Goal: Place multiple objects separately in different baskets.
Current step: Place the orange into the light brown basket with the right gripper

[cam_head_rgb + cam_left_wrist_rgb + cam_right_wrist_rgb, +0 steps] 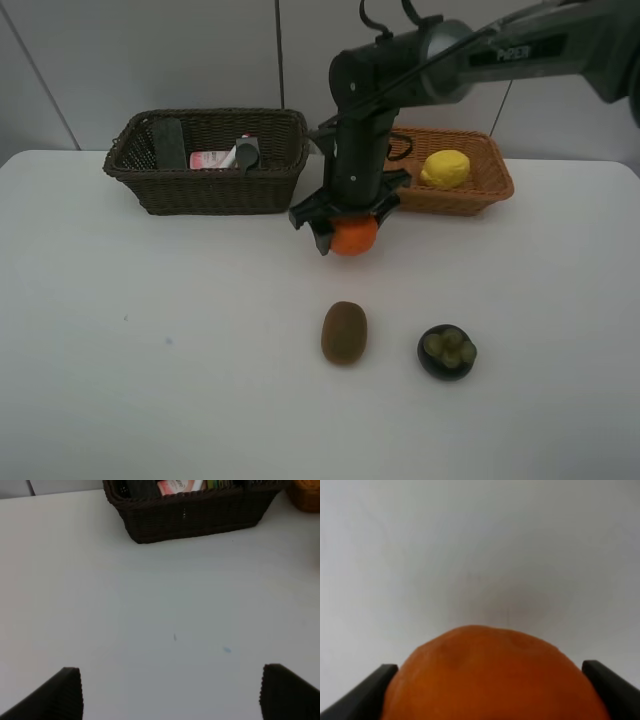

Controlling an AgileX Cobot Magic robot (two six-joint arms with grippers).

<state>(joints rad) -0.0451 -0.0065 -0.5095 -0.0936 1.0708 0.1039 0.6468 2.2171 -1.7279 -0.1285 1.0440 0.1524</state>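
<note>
The right arm comes in from high on the right of the exterior view, its dark tubular forearm bent so the wrist points straight down just off the right end of the dark brown basket (205, 190). The right pincer (353, 232) is clamped on the orange (355, 238), with one flat black finger against each side of the fruit. In the right wrist view the orange (490, 680) bulges between the two fingers, its peel dimpled and matte, over the bare white desk (150, 330).

The left arm is outside the exterior view. Its wrist view shows the left pincer (171, 680) with its ribbed black fingers standing wide apart and nothing between them, above the smooth desk in front of the dark brown basket.

That basket is rectangular, deep and tightly woven of dark wicker. In it lie the dark green bottle (168, 143), the pink bottle (213, 159) with its pale label, and the black eraser (247, 153).

To the right of the dark brown basket, partly behind the arm, stands the light orange-tan basket (480, 195), shallower and of the same weave; the knobbly yellow lemon (445, 168) rests in it.

Well in front of the dark brown basket and off to its right lie the oval, fuzzy brown kiwi (344, 332) and, farther right, the round dark mangosteen (447, 352) with its green lobed top.
</note>
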